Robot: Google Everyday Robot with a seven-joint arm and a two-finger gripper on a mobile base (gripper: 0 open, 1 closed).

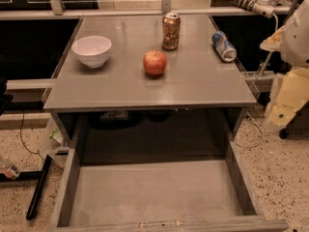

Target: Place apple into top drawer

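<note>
The apple sat near the middle of the grey surface. A white bowl stood to its left, and an upright can stood near it, farther back. A second can lay on its side by the right edge. Below the front edge the drawer stood pulled out. The hand hung beyond the right side of the surface, well apart from the apple; it was spread wide open

The grey tabletop carries white bowl, apple, upright can and toppled can; the claw hangs right of it.
</note>
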